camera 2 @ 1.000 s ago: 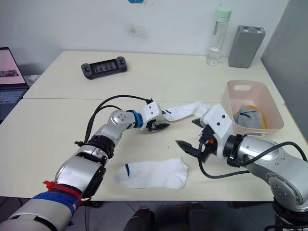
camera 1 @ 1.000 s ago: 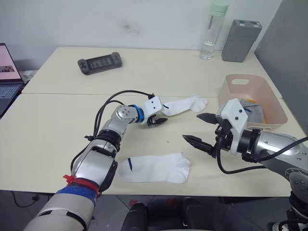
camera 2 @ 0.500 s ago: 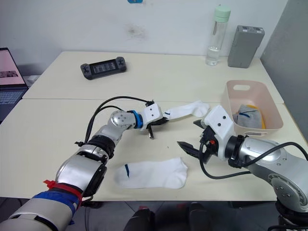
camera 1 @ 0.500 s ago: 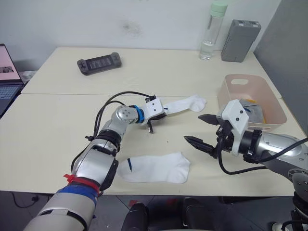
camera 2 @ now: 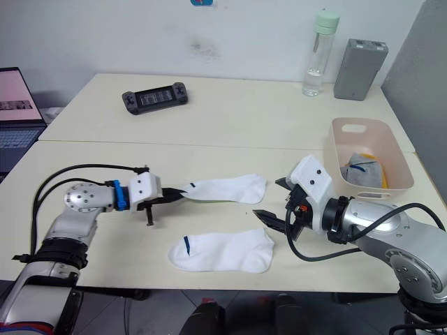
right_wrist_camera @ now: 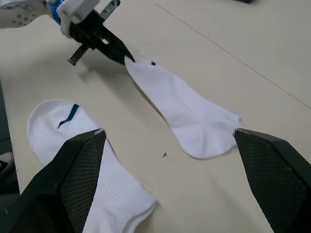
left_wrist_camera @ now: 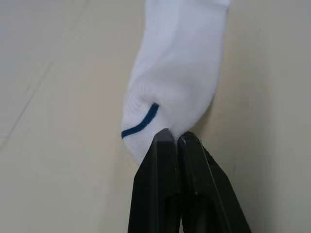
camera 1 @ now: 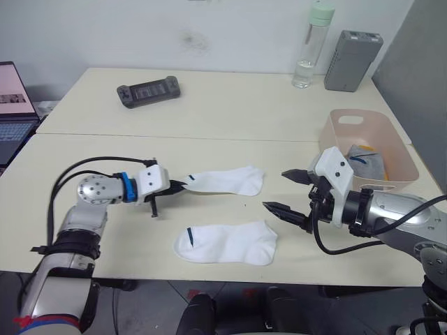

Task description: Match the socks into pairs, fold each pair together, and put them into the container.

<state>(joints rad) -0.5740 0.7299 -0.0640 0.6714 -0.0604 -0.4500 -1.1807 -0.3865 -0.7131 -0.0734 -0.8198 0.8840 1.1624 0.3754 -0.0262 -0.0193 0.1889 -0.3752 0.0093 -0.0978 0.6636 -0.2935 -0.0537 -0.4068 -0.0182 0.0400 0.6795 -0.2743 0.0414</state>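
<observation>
White sock (camera 1: 225,181) is clamped at its toe by the left gripper (camera 1: 174,187), fingers pressed together on the fabric edge by the dark trim. Rest of the sock lies on the table (camera 1: 230,105), mid-table, just beyond the second white sock (camera 1: 227,243) near the front edge. The two are close but not touching.

Right gripper (camera 1: 288,190) hovers just right of both cuffs, fingers spread wide, holding nothing.

Bin (camera 1: 368,145) sits at the right edge, grey and orange socks already inside, so I judge white is the last pair.

Step in hand looks like lining up the held sock with the flat one. To do it well: keep the toe pinch firm, since it grips only the edge and could slip; lower the held sock onto the flat one with cuff over cuff and toe over toe. Open right gripper is well placed to pin or take the cuff end. Avoid bunching; soft fabric will fold under itself if pushed rather than pulled.

Orientation: held sock's long axis runs left to right, toe toward the robot's left, cuff right, slightly angled away from the robot. Flat sock's axis is nearly parallel, toe left, cuff right. Both point the same way, so no flip needed.
</observation>
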